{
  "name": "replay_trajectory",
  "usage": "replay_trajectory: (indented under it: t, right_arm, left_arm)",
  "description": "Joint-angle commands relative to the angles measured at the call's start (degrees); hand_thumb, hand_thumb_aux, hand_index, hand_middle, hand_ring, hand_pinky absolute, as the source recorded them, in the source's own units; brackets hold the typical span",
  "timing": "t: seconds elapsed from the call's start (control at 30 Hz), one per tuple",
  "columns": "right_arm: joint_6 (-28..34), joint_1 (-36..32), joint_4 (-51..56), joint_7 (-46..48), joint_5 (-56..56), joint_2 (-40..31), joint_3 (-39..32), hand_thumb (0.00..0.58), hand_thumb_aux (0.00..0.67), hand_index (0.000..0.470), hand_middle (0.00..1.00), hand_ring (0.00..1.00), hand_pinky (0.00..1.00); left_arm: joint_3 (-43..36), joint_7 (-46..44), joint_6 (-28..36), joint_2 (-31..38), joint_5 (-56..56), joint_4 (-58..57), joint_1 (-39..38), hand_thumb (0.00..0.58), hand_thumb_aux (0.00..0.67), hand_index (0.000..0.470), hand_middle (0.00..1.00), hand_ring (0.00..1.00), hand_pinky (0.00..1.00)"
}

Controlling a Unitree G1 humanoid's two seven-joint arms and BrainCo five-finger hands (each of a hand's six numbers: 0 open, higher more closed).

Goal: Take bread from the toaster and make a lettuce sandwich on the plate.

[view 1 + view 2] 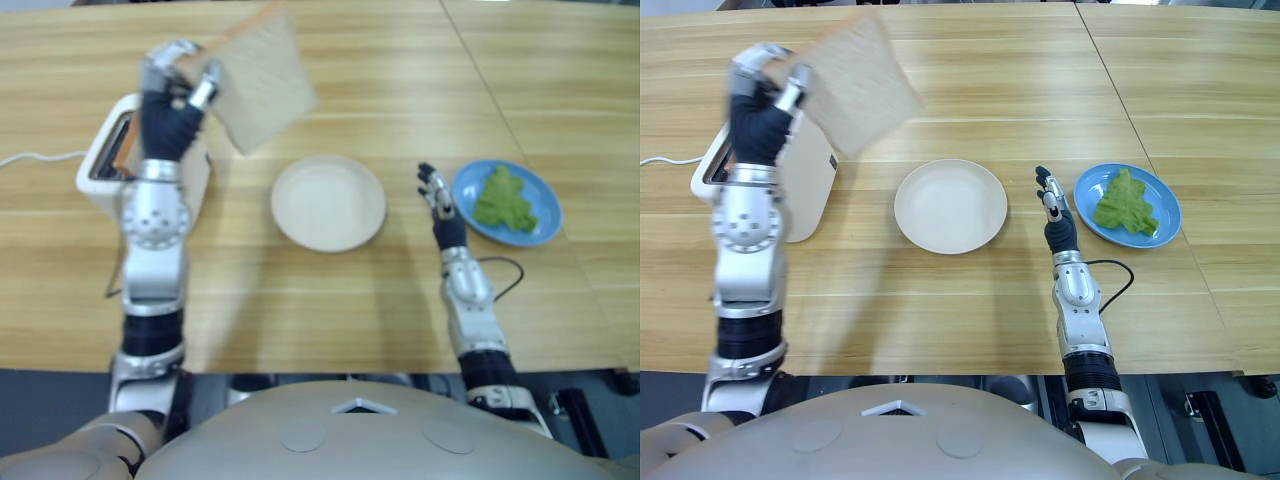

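Near side, right: right hand (1052, 205) sits low over the table (940, 310), fingers straight and fairly close together, holding nothing. It lies between the plate (950, 205) on its left and the blue dish (1168, 218) just to its right. The lettuce (1123, 205) lies on that dish, untouched.

Centre: plate is bare, nothing on it yet.

Left: toaster (808, 185) stands on the table, well left of the plate. A brownish edge shows in the slot; cannot tell if it is a second slice.

Far left, raised: left hand (760, 100) is up above the toaster, fingers clamped on the left edge of the bread slice (865, 85). The slice sticks out to the right of the fingers, tilted, broad face towards the camera, clear of the toaster.

Judgement: bread is out, placing not yet done. The plate lies right of and nearer than the slice, so the left hand carries right and near, then turns the slice flat. The lettuce falls to the right hand, which is much the nearer to it.
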State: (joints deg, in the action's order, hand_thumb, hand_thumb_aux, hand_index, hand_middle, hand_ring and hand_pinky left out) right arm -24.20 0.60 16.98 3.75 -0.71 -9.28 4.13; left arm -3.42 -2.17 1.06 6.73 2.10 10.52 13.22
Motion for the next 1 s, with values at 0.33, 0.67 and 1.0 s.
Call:
replay_trajectory:
  t: [0.33,0.67,1.0]
  right_arm:
    - [1.1,0.5,0.4,0.4,0.2,-0.4,0.5,0.0,0.0,0.0,0.0,0.0,0.0]
    - [1.4,1.4,-0.6,0.7,0.3,-0.7,0.7,0.0,0.0,0.0,0.0,0.0,0.0]
    - [1.8,1.6,-2.2,1.0,0.4,-0.8,0.7,0.0,0.0,0.0,0.0,0.0,0.0]
  left_arm:
    - [-6.2,2.3,-12.9,-3.0,8.5,-39.0,9.7,0.58,0.67,0.46,1.0,1.0,1.0]
    - [-11.8,-5.6,-11.8,-1.2,12.2,-40.9,8.7,0.58,0.67,0.46,1.0,1.0,1.0]
    - [-14.8,0.4,-0.8,6.9,27.8,-28.9,6.7,0.0,0.0,0.0,0.0,0.0,0.0]
